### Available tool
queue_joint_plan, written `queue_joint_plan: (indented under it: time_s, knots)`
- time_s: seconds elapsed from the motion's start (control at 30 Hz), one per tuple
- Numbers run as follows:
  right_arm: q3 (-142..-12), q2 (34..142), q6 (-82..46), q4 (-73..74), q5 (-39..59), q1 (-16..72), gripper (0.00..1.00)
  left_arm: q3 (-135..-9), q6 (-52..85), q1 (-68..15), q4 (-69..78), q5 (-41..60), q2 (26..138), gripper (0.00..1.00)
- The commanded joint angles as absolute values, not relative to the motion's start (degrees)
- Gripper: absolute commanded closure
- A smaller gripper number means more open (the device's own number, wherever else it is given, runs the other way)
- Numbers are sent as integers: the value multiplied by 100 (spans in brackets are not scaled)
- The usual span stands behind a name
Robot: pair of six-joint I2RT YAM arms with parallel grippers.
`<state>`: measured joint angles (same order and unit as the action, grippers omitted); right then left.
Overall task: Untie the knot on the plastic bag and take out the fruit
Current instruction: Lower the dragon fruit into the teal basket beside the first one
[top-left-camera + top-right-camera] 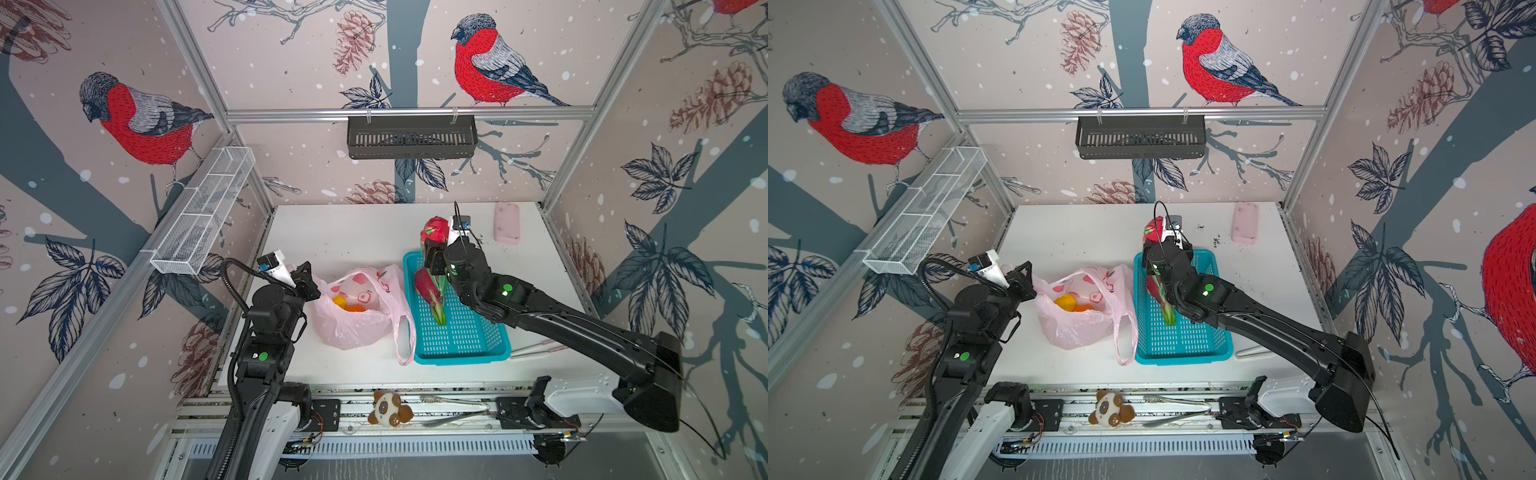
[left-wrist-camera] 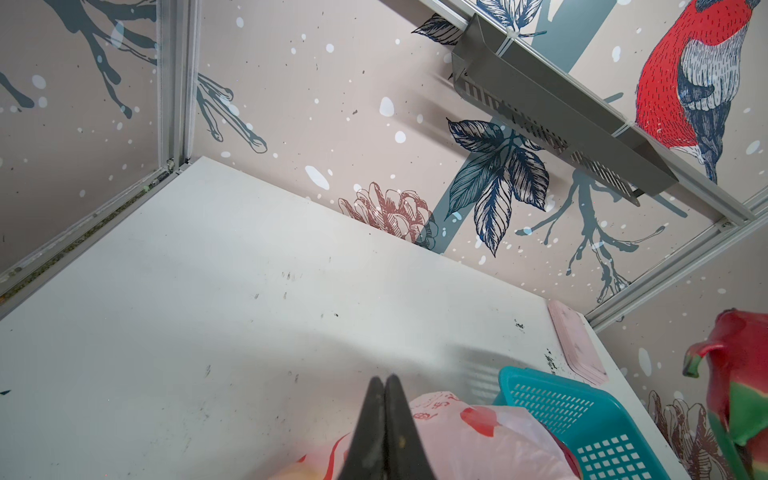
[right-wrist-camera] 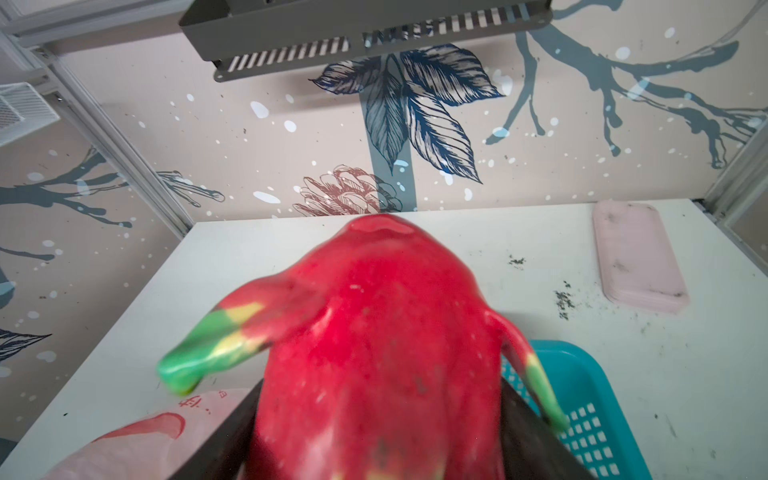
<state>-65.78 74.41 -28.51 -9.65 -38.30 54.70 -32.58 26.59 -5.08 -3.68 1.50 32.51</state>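
Note:
The pale-pink plastic bag (image 1: 353, 328) (image 1: 1077, 328) lies open on the table, with a yellow fruit (image 1: 338, 300) and an orange fruit (image 1: 355, 308) inside. No knot shows; one loop handle (image 1: 405, 340) trails loose toward the front. My left gripper (image 1: 311, 284) (image 2: 384, 380) is shut at the bag's left rim, which rises up to its jaws. My right gripper (image 1: 434, 247) (image 3: 382, 436) is shut on a red dragon fruit (image 1: 434, 230) (image 3: 382, 324), held above the far end of the teal basket (image 1: 461, 357). Another dragon fruit (image 1: 428, 286) lies in that basket.
A pink block (image 1: 507, 222) lies at the back right of the table. Thin pale sticks (image 1: 536, 349) lie right of the basket. A plush toy (image 1: 388, 409) and metal tongs (image 1: 457, 409) rest on the front rail. A black rack (image 1: 411, 137) and a wire rack (image 1: 203, 216) hang on the walls.

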Motion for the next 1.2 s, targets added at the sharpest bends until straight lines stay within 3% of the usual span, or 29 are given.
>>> queue_joint_plan:
  time_s: [0.0, 1.17]
  knots:
    - [-6373, 7268, -3070, -988, -4008, 5432, 79, -3253, 2549, -512, -306, 219, 3249, 100]
    - [-5090, 6989, -3325, -1534, -3227, 4368, 79, -3186, 2522, -436, -369, 510, 3228, 100]
